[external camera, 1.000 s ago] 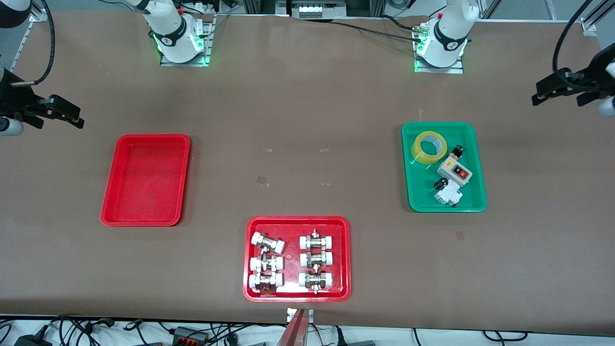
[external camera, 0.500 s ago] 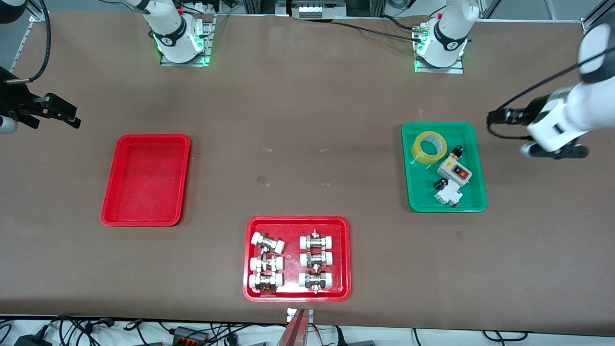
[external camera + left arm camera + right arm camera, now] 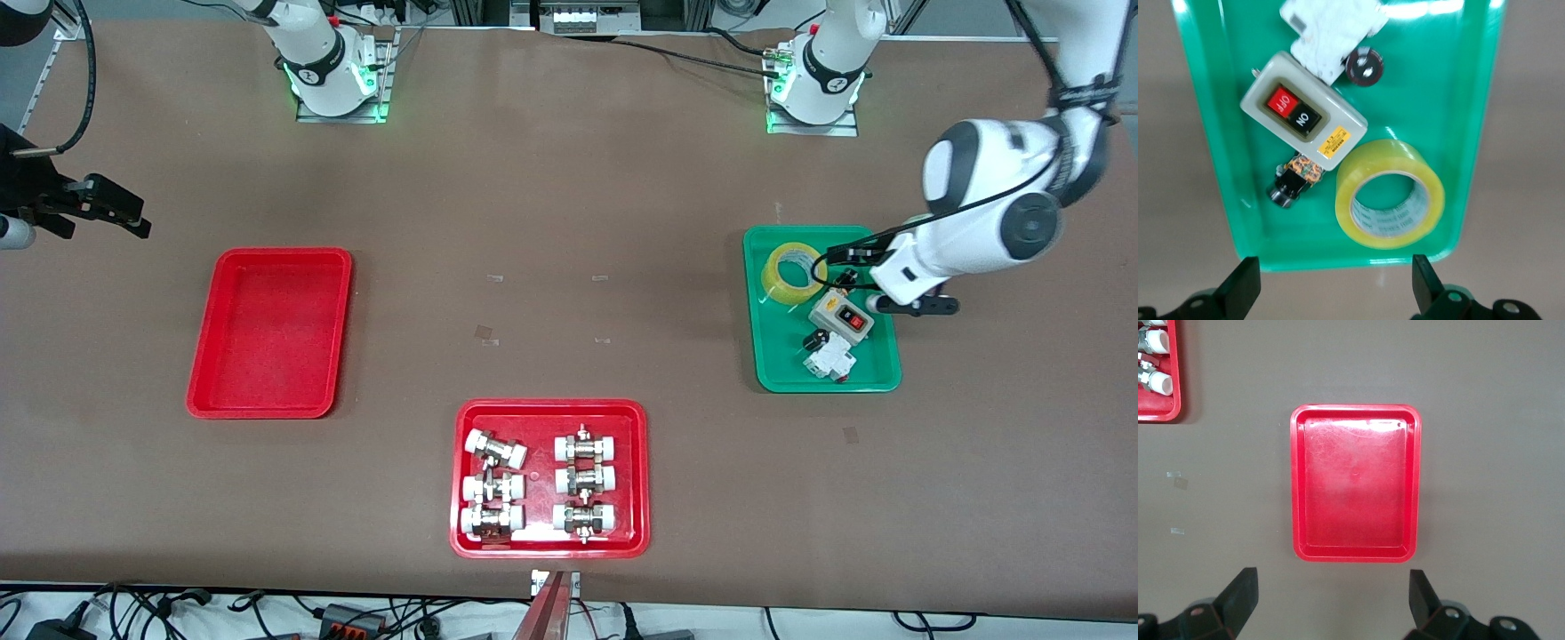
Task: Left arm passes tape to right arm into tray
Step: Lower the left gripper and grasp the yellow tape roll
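Fingers (image 3: 1241,287) of the left gripper (image 3: 1331,293) stand spread (tips only visible, bodies cut off), empty, over the green tray (image 3: 1471,133); the tape (image 3: 1390,195) lies flat just ahead of them. Right gripper (image 3: 1331,597), spread, waits above the tray (image 3: 1355,483).

Glossy translucent tape (image 3: 1390,194); shiny plastic tray (image 3: 1356,553); matt table (image 3: 569,178).

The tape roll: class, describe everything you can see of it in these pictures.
The tape is a roll of yellow translucent packing tape with a white inner core, the core faintly printed inside. It looks like glossy plastic film. It lies flat on its side, hole upward, in a corner of the green tray, the corner farthest from the front camera, beside a grey ON/OFF switch box. Nothing grips it; the left gripper hangs open above.
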